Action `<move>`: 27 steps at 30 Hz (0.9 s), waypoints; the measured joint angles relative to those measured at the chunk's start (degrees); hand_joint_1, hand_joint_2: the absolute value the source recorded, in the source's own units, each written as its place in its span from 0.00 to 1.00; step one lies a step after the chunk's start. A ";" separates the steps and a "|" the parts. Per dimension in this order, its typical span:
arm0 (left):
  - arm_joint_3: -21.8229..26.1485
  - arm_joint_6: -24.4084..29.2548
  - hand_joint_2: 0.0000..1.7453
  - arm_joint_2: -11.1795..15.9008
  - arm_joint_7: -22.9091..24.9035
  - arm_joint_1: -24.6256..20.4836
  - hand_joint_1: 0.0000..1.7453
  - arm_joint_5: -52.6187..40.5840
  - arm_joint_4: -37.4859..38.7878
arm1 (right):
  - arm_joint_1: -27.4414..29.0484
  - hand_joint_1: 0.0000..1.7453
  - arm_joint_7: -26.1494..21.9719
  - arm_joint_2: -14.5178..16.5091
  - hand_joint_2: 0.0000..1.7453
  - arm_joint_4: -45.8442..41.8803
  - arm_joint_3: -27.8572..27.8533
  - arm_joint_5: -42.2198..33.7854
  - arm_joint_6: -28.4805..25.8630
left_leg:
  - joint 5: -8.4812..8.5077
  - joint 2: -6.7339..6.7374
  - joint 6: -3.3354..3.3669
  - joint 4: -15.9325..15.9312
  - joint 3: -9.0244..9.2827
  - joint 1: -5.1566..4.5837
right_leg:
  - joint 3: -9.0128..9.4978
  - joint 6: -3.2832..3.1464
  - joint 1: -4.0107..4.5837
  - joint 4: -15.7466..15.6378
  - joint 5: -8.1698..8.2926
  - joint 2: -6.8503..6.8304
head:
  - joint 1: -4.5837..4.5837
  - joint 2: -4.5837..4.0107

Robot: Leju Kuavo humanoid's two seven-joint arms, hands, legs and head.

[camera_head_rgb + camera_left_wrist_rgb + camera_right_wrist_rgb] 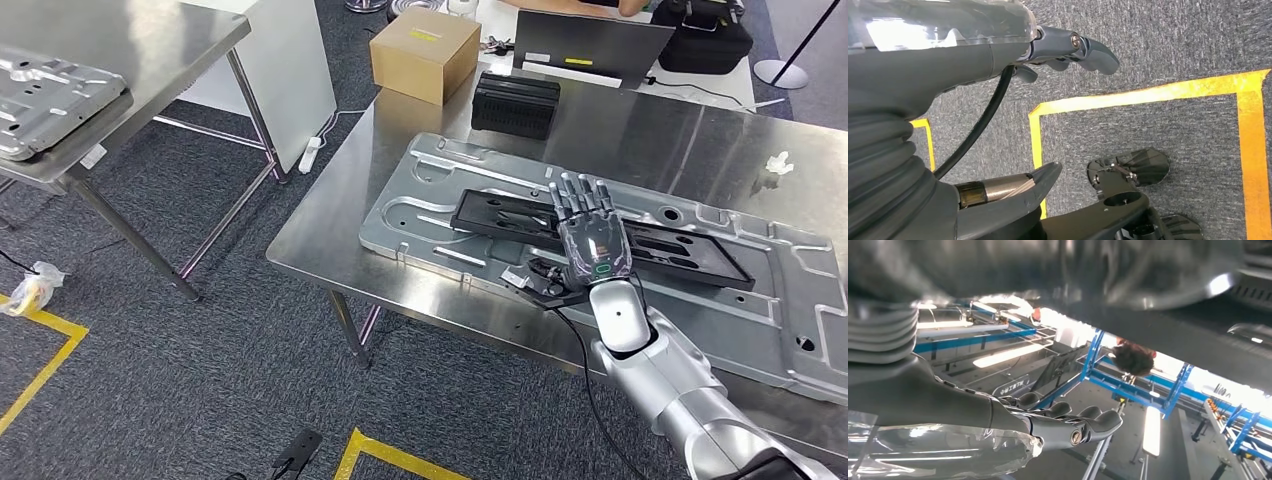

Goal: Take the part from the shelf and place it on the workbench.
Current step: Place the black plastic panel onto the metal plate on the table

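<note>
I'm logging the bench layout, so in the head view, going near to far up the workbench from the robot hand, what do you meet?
Right robot hand → flat black plastic part → ribbed black box → brown cardboard box.

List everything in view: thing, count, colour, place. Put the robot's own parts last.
Workbench: one, steel, centre and right.
Stamped metal panel: one, silver, flat on the workbench.
Black part: one, long, lying on the panel, partly under the right hand.
Ribbed block: one, black, far side of the workbench.
Cardboard box: one, brown, at the workbench's far corner.
Laptop: one, grey, beyond the workbench.
Second table: one, steel, on the left, bearing another silver panel.
Floor tape: yellow, on grey carpet.
Right hand: over the black part, fingers straight.
Left hand: hanging over the floor, empty.
</note>
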 joint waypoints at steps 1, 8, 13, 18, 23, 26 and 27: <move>0.02 -0.01 1.00 0.01 0.00 0.04 0.00 0.00 0.01 | 0.09 0.00 -0.11 0.04 0.00 0.00 0.00 -0.01 0.00 | 0.00 0.00 0.00 0.00 0.00 0.00 | 0.00 0.00 0.00 0.00 0.00 0.00 | 0.00 0.00; 0.14 -0.21 1.00 0.07 -0.08 0.19 0.00 -0.01 0.00 | 0.12 0.00 -0.79 -0.14 1.00 0.00 0.00 0.01 0.41 | 0.00 0.00 0.00 0.01 0.01 0.00 | 0.00 0.00 -0.01 0.00 0.00 0.01 | -0.01 0.00; 0.64 -0.23 0.50 0.15 -0.25 0.41 0.00 -0.37 0.01 | -1.22 0.00 0.23 -1.76 0.00 -0.93 -1.59 -0.04 -0.58 | 0.00 -0.01 0.00 0.03 0.01 -0.01 | 0.02 0.00 -0.01 0.00 0.00 -0.03 | 0.00 0.00; 1.08 -0.56 0.00 0.28 -0.80 0.48 0.00 -0.68 -0.01 | -1.66 0.00 -0.61 -2.79 0.00 -2.24 -3.16 -0.07 -0.39 | -0.05 0.01 -0.02 0.03 0.04 -0.01 | 0.03 0.01 -0.01 -0.01 0.00 0.00 | 0.00 0.00; 1.36 -1.26 0.00 0.44 -1.39 0.46 0.00 -0.79 0.00 | -1.36 0.00 -0.39 -2.81 0.00 -2.23 -3.21 -0.07 -0.61 | -0.08 0.02 -0.02 0.03 0.06 0.00 | 0.03 0.00 -0.01 -0.01 0.00 0.02 | 0.00 0.00; 1.42 -1.36 0.00 0.45 -1.38 0.47 0.00 -0.98 0.01 | -1.21 0.00 -0.53 -2.81 0.00 -2.23 -3.21 -0.07 -0.73 | -0.08 0.02 -0.02 0.03 0.06 0.00 | 0.03 0.00 0.00 -0.01 0.00 0.02 | 0.00 0.00; 1.44 -1.36 0.00 0.46 -1.38 0.48 0.00 -1.03 0.01 | -1.19 0.00 -0.54 -2.81 0.00 -2.23 -3.22 -0.07 -0.74 | -0.08 0.02 -0.02 0.02 0.06 0.00 | 0.03 0.00 0.00 -0.01 0.00 0.02 | 0.00 0.00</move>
